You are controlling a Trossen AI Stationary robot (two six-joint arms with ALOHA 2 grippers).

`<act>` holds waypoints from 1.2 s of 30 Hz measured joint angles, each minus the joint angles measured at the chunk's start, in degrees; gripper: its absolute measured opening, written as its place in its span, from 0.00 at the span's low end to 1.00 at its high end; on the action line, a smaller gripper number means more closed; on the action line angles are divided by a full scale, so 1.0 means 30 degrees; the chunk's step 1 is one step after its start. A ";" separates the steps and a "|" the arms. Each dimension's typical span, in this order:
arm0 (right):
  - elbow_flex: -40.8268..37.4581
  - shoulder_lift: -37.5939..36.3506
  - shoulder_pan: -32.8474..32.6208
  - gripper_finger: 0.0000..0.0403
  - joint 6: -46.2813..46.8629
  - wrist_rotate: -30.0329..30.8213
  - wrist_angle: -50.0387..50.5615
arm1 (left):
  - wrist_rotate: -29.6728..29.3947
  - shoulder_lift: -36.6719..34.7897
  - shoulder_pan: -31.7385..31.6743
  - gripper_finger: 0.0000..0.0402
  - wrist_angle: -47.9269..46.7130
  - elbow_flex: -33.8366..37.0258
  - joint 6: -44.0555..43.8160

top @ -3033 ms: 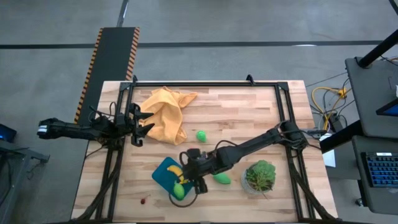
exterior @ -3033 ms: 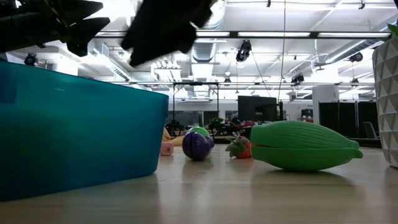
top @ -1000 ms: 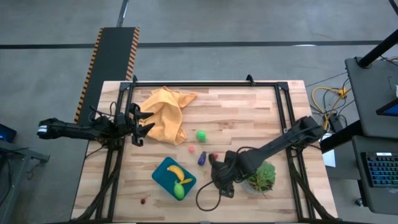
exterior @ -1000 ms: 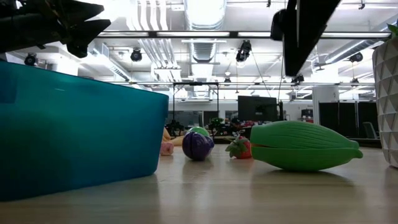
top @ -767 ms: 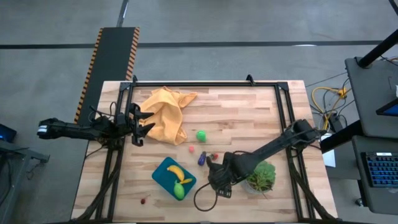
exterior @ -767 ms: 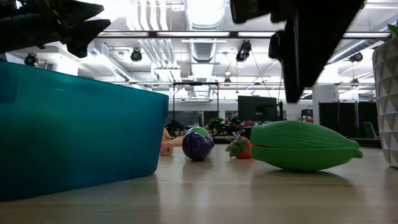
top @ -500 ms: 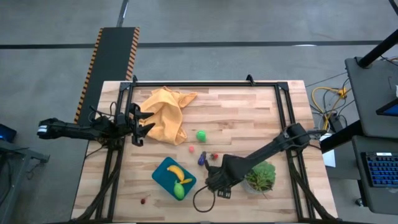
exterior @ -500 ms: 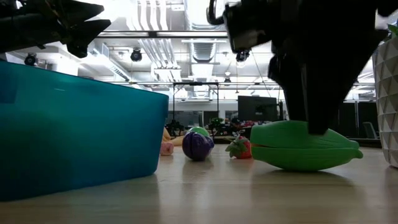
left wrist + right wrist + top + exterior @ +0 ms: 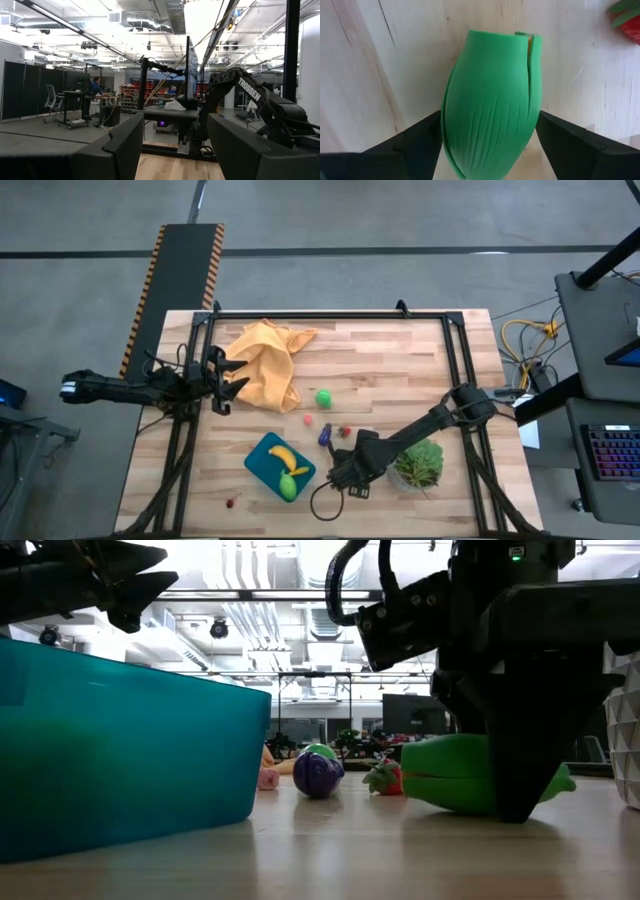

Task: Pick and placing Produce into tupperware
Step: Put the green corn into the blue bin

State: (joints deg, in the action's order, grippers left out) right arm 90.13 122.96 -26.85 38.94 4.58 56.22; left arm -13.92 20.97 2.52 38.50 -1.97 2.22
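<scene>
Two pincers recorded. Right pincer (image 9: pixel 487 150) lowered at the lower centre of the counter (image 9: pixel 400 370), fingers apart astride a ribbed green pod (image 9: pixel 490 100), not clamped. Left pincer (image 9: pixel 228 377) open, idle at the left edge beside an orange cloth (image 9: pixel 265 362). Teal tub (image 9: pixel 262 452), lower centre, held a banana (image 9: pixel 281 454) and a green piece (image 9: pixel 289 488).

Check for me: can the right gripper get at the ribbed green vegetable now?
Probably yes. The right gripper is down over the ribbed green vegetable, open fingers straddling it, nothing between.
</scene>
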 joint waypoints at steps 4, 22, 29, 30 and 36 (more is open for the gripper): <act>0.0000 0.0000 -0.0005 0.73 -0.0002 0.0002 -0.0008 | 0.0004 0.0000 0.0007 0.51 0.0000 -0.0004 0.0000; 0.0000 0.0000 0.0087 0.49 -0.0696 0.0539 0.0033 | -0.0003 0.0000 0.0007 0.51 0.0000 0.0003 0.0000; 0.0229 0.0036 0.0079 0.51 -0.1224 0.1054 -0.0047 | -0.0003 0.0000 0.0007 0.51 0.0001 0.0003 0.0000; 0.0305 0.0032 0.0086 0.51 -0.1380 0.1131 -0.0164 | -0.0003 0.0000 0.0000 0.51 0.0003 -0.0002 0.0000; 0.0379 -0.0517 0.0080 0.49 -0.3172 0.2866 -0.1395 | -0.0007 -0.0008 0.0000 0.51 0.0007 0.0000 0.0000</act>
State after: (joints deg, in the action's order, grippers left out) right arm 91.26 121.41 -26.61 29.43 13.18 52.04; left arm -13.95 20.95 2.52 38.52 -1.97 2.22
